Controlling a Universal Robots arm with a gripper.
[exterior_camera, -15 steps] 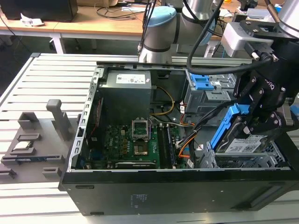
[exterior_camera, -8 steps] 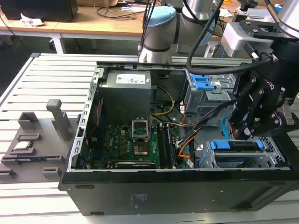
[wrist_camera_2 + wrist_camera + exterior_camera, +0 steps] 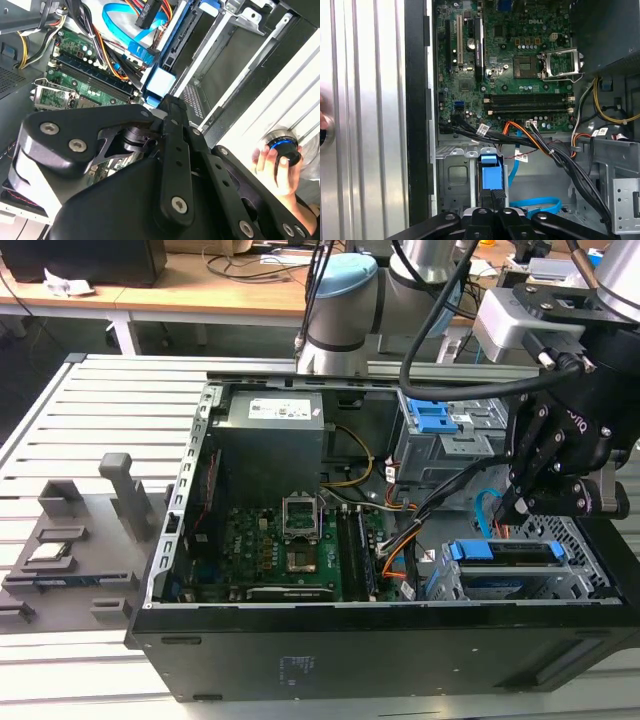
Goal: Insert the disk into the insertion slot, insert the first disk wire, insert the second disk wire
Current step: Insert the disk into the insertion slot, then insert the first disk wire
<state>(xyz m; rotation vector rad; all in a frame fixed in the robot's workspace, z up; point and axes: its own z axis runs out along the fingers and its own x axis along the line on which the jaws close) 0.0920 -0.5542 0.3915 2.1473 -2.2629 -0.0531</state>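
One disk sits in insertion slot — pincer closed, empty, tips at its end — best pushed squarely, without tilt.

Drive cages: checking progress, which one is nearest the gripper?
The low silver cage holding the blue-framed disk, under the gripper; the taller blue-latched cage stands farther off.

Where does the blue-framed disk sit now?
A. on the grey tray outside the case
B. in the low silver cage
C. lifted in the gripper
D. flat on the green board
B: the disk stands in the low silver cage, with the gripper close above it.
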